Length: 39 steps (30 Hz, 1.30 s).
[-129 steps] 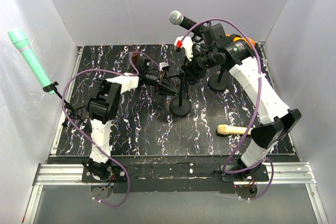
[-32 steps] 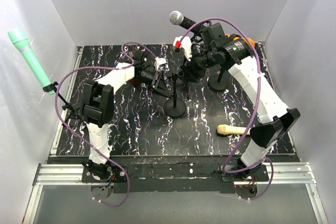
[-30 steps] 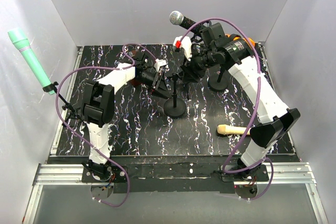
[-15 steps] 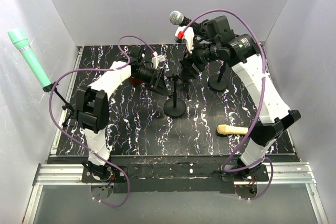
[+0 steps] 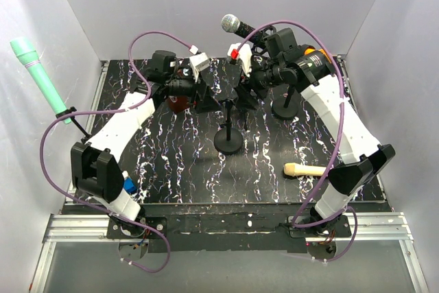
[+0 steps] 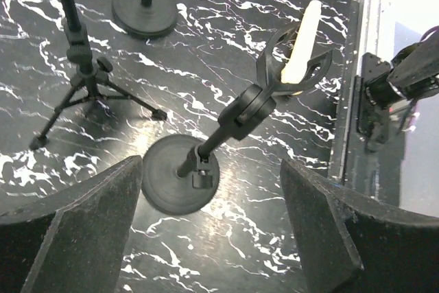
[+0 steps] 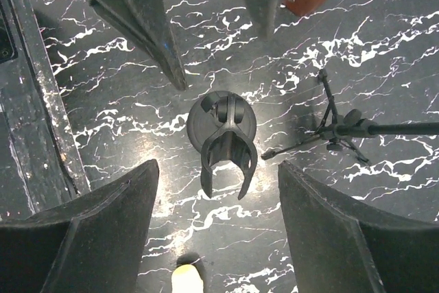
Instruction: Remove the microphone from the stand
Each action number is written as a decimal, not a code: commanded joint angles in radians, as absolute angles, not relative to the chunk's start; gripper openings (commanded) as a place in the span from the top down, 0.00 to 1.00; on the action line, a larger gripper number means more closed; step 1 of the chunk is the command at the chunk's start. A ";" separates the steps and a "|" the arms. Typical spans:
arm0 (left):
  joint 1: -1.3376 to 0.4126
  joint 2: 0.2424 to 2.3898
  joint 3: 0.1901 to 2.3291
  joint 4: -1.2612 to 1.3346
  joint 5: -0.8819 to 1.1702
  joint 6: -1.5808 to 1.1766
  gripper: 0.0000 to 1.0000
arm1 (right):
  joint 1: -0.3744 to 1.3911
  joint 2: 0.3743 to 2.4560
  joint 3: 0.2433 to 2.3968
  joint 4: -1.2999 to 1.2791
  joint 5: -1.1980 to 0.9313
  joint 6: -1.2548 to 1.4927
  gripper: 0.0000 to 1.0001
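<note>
A cream microphone (image 5: 305, 169) lies flat on the black marbled table (image 5: 178, 162), right of the middle stand (image 5: 228, 138). That stand's clip (image 7: 228, 152) is empty, and the microphone's tip (image 7: 186, 280) shows below it. The left wrist view looks down on the same clip (image 6: 291, 53), with the cream microphone (image 6: 302, 49) on the table behind it. My left gripper (image 5: 206, 96) (image 6: 211, 164) hovers open, up and left of the stand. My right gripper (image 5: 245, 94) (image 7: 218, 164) is open above the clip. Neither touches anything.
A green microphone (image 5: 40, 77) sits on a tripod stand at the far left. A black microphone with a silver grille (image 5: 236, 27) is on a round-based stand (image 5: 285, 108) at the back right. A red-brown block (image 5: 180, 103) lies behind the left gripper.
Both grippers have opened wider. The left gripper has drawn back from the stand's pole, up and to the left, with its arm stretched out. The right gripper has barely shifted.
</note>
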<state>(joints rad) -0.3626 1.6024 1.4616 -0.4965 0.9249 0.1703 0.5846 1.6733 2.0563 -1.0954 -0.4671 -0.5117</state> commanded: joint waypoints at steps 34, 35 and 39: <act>-0.505 1.681 1.339 -0.411 0.893 0.564 0.80 | 0.588 1.594 1.936 -0.985 -0.437 -0.472 0.29; -0.505 1.686 1.335 -0.413 0.882 0.569 0.81 | 0.589 1.597 1.937 -0.983 -0.436 -0.469 0.29; -0.505 1.686 1.330 -0.428 0.809 0.594 0.88 | 0.589 1.605 1.950 -0.980 -0.425 -0.469 0.30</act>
<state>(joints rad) -0.5045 1.6821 1.3472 -0.3820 0.8814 0.5461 0.5846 1.6283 1.9335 -1.0138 -0.4309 -0.4744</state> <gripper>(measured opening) 0.280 0.708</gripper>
